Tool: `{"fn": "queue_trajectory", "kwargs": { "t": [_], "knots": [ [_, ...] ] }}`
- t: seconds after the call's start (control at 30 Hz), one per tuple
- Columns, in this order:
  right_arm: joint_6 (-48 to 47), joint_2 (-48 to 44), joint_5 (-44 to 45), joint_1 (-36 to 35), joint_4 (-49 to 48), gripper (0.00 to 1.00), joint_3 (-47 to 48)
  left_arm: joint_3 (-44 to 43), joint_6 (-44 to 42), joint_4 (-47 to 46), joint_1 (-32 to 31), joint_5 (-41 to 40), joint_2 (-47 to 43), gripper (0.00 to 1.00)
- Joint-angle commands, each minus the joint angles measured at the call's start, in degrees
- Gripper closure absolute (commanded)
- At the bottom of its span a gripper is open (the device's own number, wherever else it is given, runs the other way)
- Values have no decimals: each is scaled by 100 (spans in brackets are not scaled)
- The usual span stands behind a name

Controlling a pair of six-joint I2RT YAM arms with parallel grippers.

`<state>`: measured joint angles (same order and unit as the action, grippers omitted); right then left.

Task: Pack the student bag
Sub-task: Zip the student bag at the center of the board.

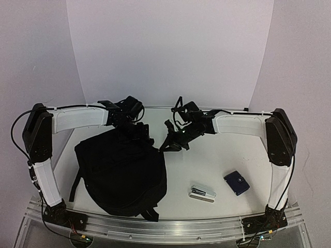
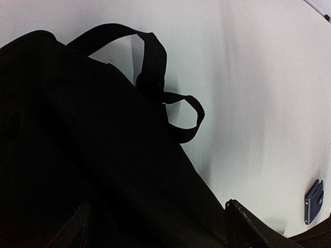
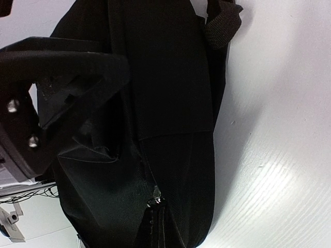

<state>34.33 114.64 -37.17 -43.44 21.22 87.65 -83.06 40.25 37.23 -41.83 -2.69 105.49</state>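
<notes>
We are looking down at a white surface (image 1: 207, 160). On its left side the student bag (image 1: 121, 173), a big black soft cloth backpack, is lying flat, close to the near edge.

The left gripper (image 1: 133, 118) is hanging over the far end of the bag. Its fingers are looking dark against the dark cloth, but they are wide apart. From the left wrist we are seeing black strap loops (image 2: 155, 57) sticking out from the edge of the bag.

The right gripper (image 1: 168, 143) is reaching down to the far right edge of the bag. Its fingers (image 3: 67, 67) are pressing together right against the black cloth. We cannot tell if any cloth is caught between them. From the right wrist we are also seeing a small silver zipper pull (image 3: 155, 198) on the bag.

To the right of the bag, a small flat white and black case (image 1: 201, 194) is lying on the surface. Just right of that, a small dark blue flat box (image 1: 237, 182) is lying a little apart from it.
</notes>
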Motion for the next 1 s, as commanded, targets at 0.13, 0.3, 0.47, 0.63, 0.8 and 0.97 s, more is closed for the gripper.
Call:
{"fn": "queue_trajectory", "kwargs": {
  "t": [0.13,0.3,0.47,0.63,0.8,0.97],
  "knots": [
    [-74,-364,166,-59,-311,100,-12,-452,-31,744,-27,31,641,22],
    [-30,-397,133,-224,-409,100,-28,-536,-116,922,-27,-318,901,42],
    [2,-485,174,-323,-420,100,-111,-448,-20,830,-25,-685,923,73],
    [100,-660,262,-344,-417,100,-337,-387,99,664,-27,-885,854,97],
    [250,-904,272,-369,-408,100,-591,-323,206,494,-27,-1229,685,100],
    [409,-1130,249,-445,-389,100,-844,-343,268,408,-26,-1338,697,100]
  ]
}}
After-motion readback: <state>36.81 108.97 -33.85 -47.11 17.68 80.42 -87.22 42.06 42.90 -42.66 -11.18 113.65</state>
